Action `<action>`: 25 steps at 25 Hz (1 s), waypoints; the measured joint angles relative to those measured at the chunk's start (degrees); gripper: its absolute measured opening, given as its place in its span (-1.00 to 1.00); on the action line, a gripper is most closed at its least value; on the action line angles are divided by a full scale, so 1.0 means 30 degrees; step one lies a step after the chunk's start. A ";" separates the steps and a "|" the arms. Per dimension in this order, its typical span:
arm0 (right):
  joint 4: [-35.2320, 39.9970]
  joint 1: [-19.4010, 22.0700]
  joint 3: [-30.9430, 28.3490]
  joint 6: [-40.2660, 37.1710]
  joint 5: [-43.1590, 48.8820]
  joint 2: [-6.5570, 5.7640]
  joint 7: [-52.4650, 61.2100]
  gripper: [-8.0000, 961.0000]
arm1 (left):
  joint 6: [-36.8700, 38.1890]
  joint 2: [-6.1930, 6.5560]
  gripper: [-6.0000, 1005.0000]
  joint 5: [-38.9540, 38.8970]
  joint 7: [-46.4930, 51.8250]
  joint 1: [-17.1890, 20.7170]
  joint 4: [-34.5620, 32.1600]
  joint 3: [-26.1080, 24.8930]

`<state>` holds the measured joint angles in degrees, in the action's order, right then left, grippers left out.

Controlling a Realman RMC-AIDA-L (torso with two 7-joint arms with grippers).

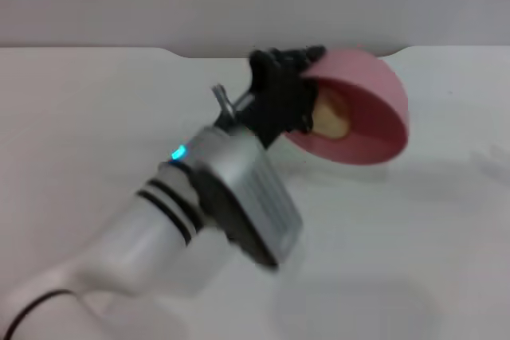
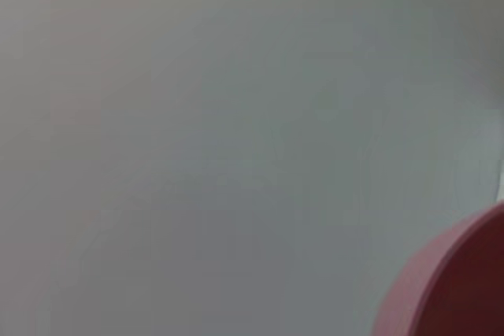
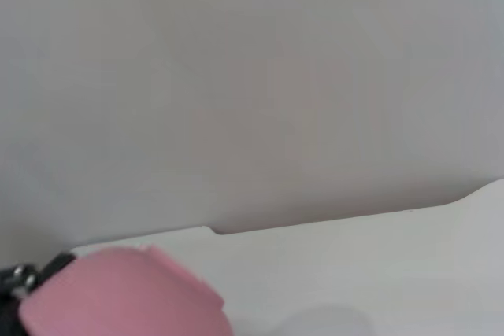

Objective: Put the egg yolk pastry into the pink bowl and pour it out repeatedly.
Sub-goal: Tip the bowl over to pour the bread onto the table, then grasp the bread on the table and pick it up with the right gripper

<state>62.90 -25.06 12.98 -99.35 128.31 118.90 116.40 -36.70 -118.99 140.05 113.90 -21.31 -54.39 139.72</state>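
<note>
We see the left gripper (image 1: 307, 89) clamped on the near rim of the pink bowl (image 1: 374, 97), holding it tipped steeply on its side above the white worktop (image 1: 414, 244), with its opening turned toward us. The egg yolk pastry (image 1: 331, 117) sits inside the bowl against its inner wall, just beside the gripper's dark fingers (image 1: 301, 117). The right gripper is out of sight in every view, so we cannot tell its state.
</note>
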 joint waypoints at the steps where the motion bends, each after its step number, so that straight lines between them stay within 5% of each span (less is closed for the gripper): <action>1: -0.0034 0.0013 -0.0016 0.0005 0.0000 0.0002 -0.0003 0.03 | -0.1187 -0.0012 -0.99 -0.0053 -0.1143 -0.0319 0.0781 0.0755; 5: -0.0502 -0.0043 0.0100 0.0127 0.0038 0.0003 -0.0339 0.03 | -0.3504 -0.0034 -0.99 -0.0548 -0.4248 -0.1008 0.2099 0.1982; 13: -0.0844 -0.0208 0.0122 0.0205 -0.0004 -0.0070 -0.0748 0.03 | -0.3973 -0.0033 -0.99 -0.0904 -0.4666 -0.1361 0.2245 0.2177; 17: -0.1119 -0.0396 0.0175 0.0169 -0.0017 -0.0080 -0.1353 0.03 | -0.3701 -0.0036 -0.99 -0.3160 -0.3947 -0.1762 0.2232 0.2079; 20: -0.1826 -0.0711 0.0343 0.0132 -0.0030 -0.0122 -0.2183 0.04 | -0.2366 -0.0012 -0.99 -0.5938 -0.3060 -0.1976 0.1435 0.1068; 23: -0.2485 -0.1034 0.1193 0.0231 -0.0062 -0.0150 -0.2870 0.04 | 0.1686 0.0105 -0.99 -0.8576 -0.2787 -0.1752 -0.0304 -0.1859; 24: -0.2653 -0.1124 0.1546 0.0289 -0.0064 -0.0158 -0.2965 0.04 | 0.5924 0.0173 -0.99 -0.9820 -0.2788 -0.1489 -0.1537 -0.4822; 25: -0.2822 -0.1252 0.2125 0.0337 -0.0046 -0.0192 -0.2992 0.04 | 0.5924 0.0173 -0.99 -0.9820 -0.2788 -0.1489 -0.1537 -0.4822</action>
<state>54.43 -28.82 19.36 -98.33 128.17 118.32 107.42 -18.93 -118.47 110.58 105.54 -25.77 -59.00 125.26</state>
